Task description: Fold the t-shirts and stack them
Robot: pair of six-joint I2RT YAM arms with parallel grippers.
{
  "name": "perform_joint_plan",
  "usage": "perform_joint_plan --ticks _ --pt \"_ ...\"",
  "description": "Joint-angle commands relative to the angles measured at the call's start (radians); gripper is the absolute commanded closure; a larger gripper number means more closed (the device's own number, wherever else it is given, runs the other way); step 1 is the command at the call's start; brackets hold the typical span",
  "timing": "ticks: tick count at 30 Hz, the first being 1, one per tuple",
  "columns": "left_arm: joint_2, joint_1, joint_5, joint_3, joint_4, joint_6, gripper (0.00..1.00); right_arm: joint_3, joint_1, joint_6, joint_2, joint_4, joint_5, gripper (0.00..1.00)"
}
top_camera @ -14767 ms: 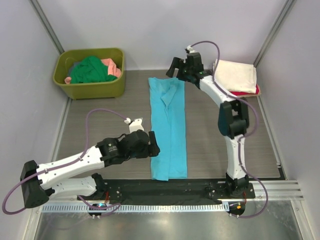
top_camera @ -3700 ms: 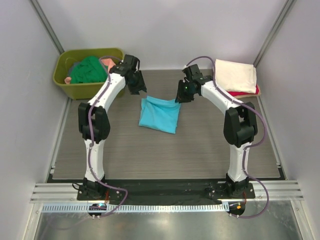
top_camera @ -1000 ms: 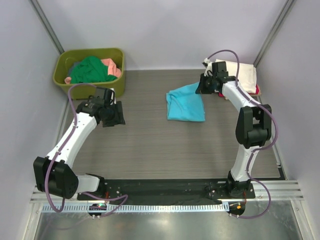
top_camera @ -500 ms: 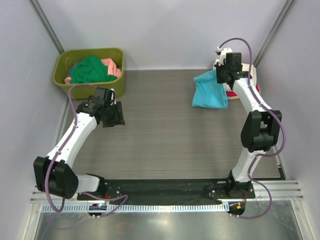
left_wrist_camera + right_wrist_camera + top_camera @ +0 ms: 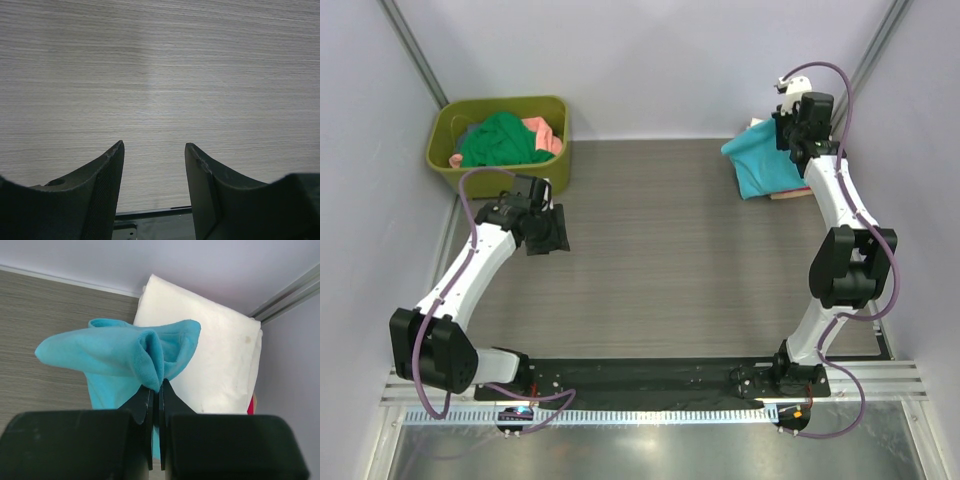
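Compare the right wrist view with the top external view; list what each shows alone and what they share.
Only the right wrist: the cream-white t-shirt's broad top. Only the top: the left gripper and the tub holding a green t-shirt. Both: the turquoise t-shirt in the right gripper's shut jaws.

Wood-grain table [image 5: 670, 250] lies open to me across the centre and lower frame. The olive tub [image 5: 500, 180] blocks the upper left. The turquoise t-shirt [image 5: 765, 165], pinched in my right gripper [image 5: 156, 390], crowds the upper-right corner above the cream t-shirt [image 5: 220, 355].
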Motion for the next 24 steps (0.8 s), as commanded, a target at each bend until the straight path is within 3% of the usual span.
perform_joint_plan --ticks 1,24 --pt "0.005 0.004 -0.002 -0.001 0.029 0.022 0.47 0.079 -0.003 -0.032 -0.026 0.109 -0.019 0.99" --pt "0.012 0.001 -0.012 -0.001 0.026 0.022 0.48 0.155 -0.103 0.095 0.101 0.198 -0.087 0.99"
